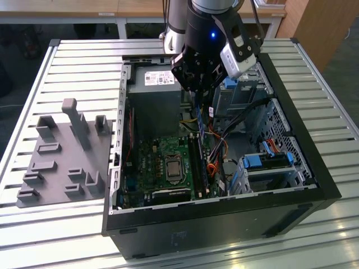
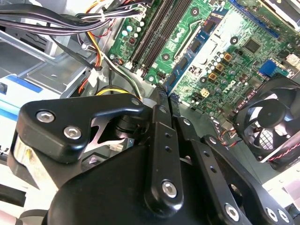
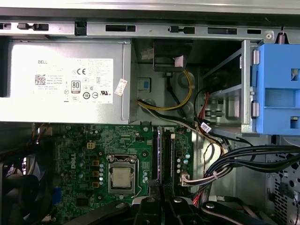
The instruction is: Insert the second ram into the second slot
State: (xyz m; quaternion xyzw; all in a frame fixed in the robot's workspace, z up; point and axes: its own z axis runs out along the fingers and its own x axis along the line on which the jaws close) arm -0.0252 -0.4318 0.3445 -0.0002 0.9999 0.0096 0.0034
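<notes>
gripper [image 2: 163,98] narrow, clamped on the second ram [image 1: 199,120] — ram's long axis runs along the slots [image 3: 158,154] | slots straight below, midway between the case [image 1: 224,210] side walls

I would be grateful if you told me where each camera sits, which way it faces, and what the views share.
Exterior view: off the arm, looking down into the open computer case on a slatted table; shows the arm and gripper, apparently holding the second ram.
First wrist view: on the wrist, facing the power supply and motherboard; gripper ends show.
Second wrist view: behind the gripper's linkage, facing motherboard and fan.
Shared: both wrist views show the ram slots.
</notes>
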